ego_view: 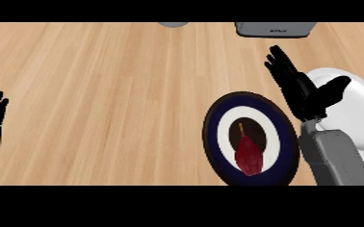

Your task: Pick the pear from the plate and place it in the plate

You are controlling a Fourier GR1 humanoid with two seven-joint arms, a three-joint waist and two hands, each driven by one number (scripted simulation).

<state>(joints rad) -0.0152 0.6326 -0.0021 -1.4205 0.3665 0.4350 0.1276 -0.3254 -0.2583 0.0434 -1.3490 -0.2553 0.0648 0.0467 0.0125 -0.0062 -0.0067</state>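
Note:
A dark red pear (248, 155) lies in the middle of a dark blue plate (213, 139) with a white ring, low in the head view and right of centre. A second, white plate (348, 101) sits at the right edge, partly behind my right hand. My right hand (302, 92) hovers open between the two plates, fingers straight and pointing away, thumb spread over the white plate. It is up and to the right of the pear and does not touch it. At the left edge my left hand (3, 110) rests open, only its fingers showing.
A grey box-like object (276, 29) stands at the back right of the wooden counter (113, 91). A grey round object (173, 24) peeks in at the back centre.

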